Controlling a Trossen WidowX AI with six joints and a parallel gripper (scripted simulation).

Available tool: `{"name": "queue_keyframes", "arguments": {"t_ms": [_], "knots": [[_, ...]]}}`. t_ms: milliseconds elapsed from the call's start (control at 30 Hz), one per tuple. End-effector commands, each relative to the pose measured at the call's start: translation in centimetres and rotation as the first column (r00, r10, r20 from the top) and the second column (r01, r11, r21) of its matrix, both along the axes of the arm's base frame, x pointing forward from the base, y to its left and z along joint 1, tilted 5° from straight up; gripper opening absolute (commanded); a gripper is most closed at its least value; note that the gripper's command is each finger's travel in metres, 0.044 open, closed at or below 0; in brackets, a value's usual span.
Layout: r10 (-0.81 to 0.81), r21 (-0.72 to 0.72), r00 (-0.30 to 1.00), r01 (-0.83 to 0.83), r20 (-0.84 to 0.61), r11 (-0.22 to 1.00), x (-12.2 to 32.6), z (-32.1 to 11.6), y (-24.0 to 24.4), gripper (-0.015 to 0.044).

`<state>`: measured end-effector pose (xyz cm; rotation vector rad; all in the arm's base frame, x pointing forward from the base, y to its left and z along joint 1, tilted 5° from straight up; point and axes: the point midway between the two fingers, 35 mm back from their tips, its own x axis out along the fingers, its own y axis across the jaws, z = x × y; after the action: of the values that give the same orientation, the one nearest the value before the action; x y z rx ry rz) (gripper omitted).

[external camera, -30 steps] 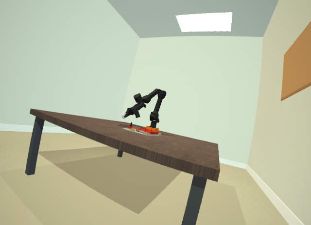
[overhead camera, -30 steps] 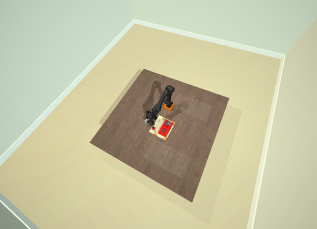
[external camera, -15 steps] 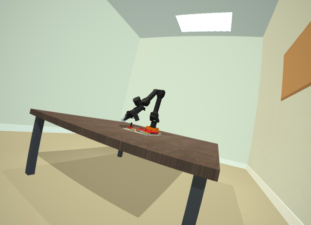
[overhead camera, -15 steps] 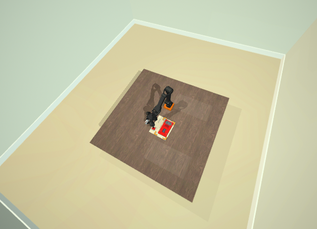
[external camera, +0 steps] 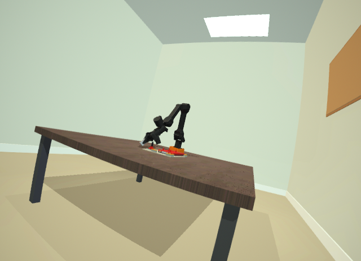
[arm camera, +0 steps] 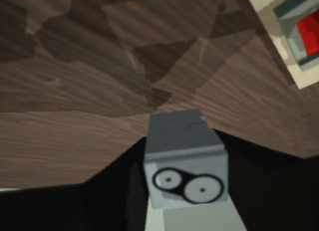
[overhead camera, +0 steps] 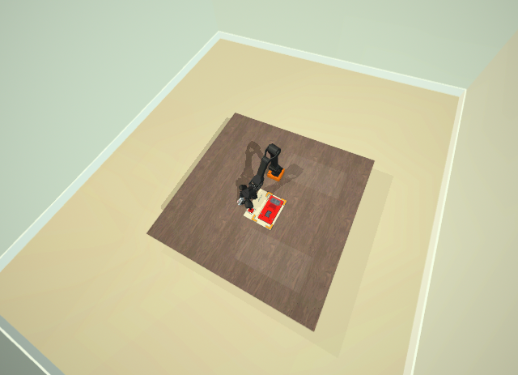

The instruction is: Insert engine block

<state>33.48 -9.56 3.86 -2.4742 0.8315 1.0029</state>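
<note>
My gripper (overhead camera: 243, 198) (external camera: 144, 141) (arm camera: 177, 139) is shut on the engine block (overhead camera: 240, 201) (external camera: 141, 143) (arm camera: 186, 178), a grey block with two round pulleys on the face toward the wrist camera. The block is tilted and held over the table, just off the board's left side in the top view. The red car body (overhead camera: 273, 210) (external camera: 176, 153) lies on the cream board, to the right of the gripper. It has a dark patch near its front and a grey one near its back; which is the opening, and where the rib is, is too small to tell.
The cream board (overhead camera: 258, 207) (arm camera: 305, 81) has orange corner brackets (overhead camera: 270, 227). A red piece (overhead camera: 251, 210) (external camera: 151, 147) (arm camera: 311, 33) with a black upright stands at its corner near the gripper. The arm's orange base (overhead camera: 275, 176) (external camera: 181, 150) is behind the board.
</note>
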Motion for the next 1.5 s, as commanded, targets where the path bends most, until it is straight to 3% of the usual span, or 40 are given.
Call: {"name": "queue_keyframes", "arguments": {"t_ms": [0,367,933,1467], "knots": [[-0.005,0.001,1.0,0.005,-0.003,1.0,-0.1,-0.9,0.0,0.0],[-0.005,0.001,1.0,0.005,-0.003,1.0,0.2,-1.9,0.0,0.0],[-0.003,-0.005,1.0,0.003,0.009,1.0,0.3,-1.8,0.0,0.044],[-0.005,0.002,1.0,0.005,-0.005,1.0,-2.2,1.0,1.4,0.044]]}}
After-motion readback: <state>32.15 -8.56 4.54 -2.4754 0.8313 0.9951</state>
